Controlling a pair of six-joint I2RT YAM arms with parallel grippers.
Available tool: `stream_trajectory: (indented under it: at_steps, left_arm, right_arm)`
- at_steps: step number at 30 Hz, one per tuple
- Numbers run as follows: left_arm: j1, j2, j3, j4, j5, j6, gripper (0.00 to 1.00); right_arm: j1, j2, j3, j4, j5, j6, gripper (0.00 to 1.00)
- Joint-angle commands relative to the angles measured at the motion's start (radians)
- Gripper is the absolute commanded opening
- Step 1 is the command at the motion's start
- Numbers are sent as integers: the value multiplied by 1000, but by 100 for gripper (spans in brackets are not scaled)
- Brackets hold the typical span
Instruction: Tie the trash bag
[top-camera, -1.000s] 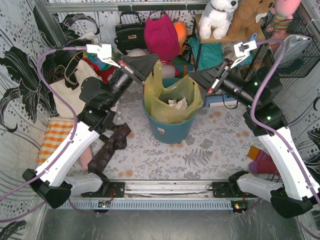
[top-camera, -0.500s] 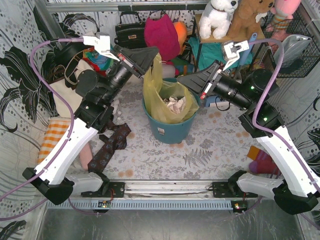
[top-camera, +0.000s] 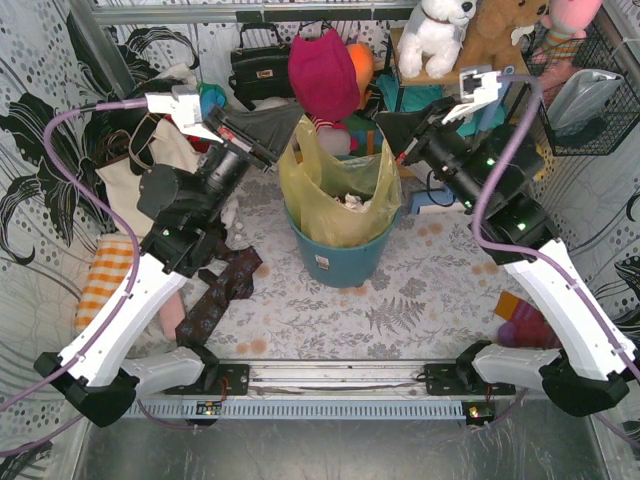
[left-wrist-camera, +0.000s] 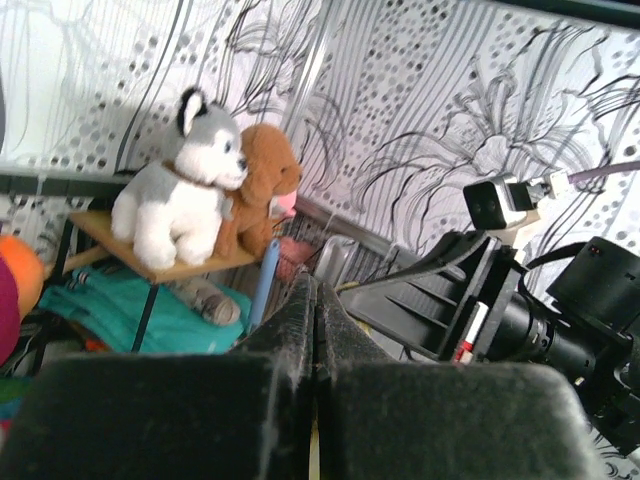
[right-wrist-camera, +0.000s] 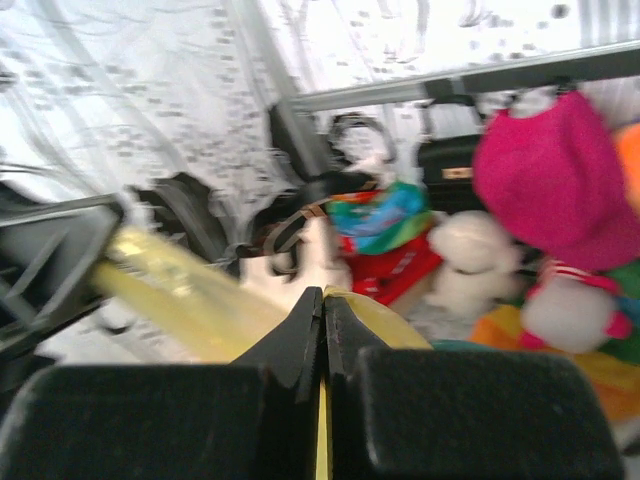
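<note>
As left gripper (top-camera: 292, 128) and right gripper (top-camera: 384, 128) pinch the trash bag's (top-camera: 330, 190) rim between closed fingers, a magenta plush toy (top-camera: 322, 72) crowds its far side.

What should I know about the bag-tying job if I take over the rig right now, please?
Left claw: shut on the trash bag, left top edge.
Right claw: shut on its right top edge.
The bag sits in the bucket, mouth open, crumpled paper inside.
Done: both edges gripped and held up.
Left to do: bring the edges together, cross them, knot.
</note>
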Motion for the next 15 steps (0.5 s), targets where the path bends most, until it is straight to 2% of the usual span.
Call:
stream_trajectory:
  at_steps: [1,3,5,7,9,11,13,15]
  left_arm:
    - [4,-6,-110,79,-65,21,0]
    - [5,-14,-101,78,-109,30,0]
    - [4,-16,-42,54,-141,55,0]
    - [4,-22,13,40,-144,76,0]
    - [4,-33,43,10,-174,80,0]
    - [4,-53,27,-1,-182,91,0]
    - [5,-78,-49,60,-122,130,0]
    - [4,-95,-116,106,-99,152,5]
  right_arm:
    - [2,28,-71,57,215,-160,0]
    - [2,50,-42,83,242,-190,0]
    - [2,89,70,70,245,-239,0]
    - [2,119,172,70,225,-276,0]
    - [2,128,206,93,182,-294,0]
    - [2,114,164,125,142,-300,0]
    - [2,84,76,160,116,-283,0]
    - [2,53,-14,189,109,-261,0]
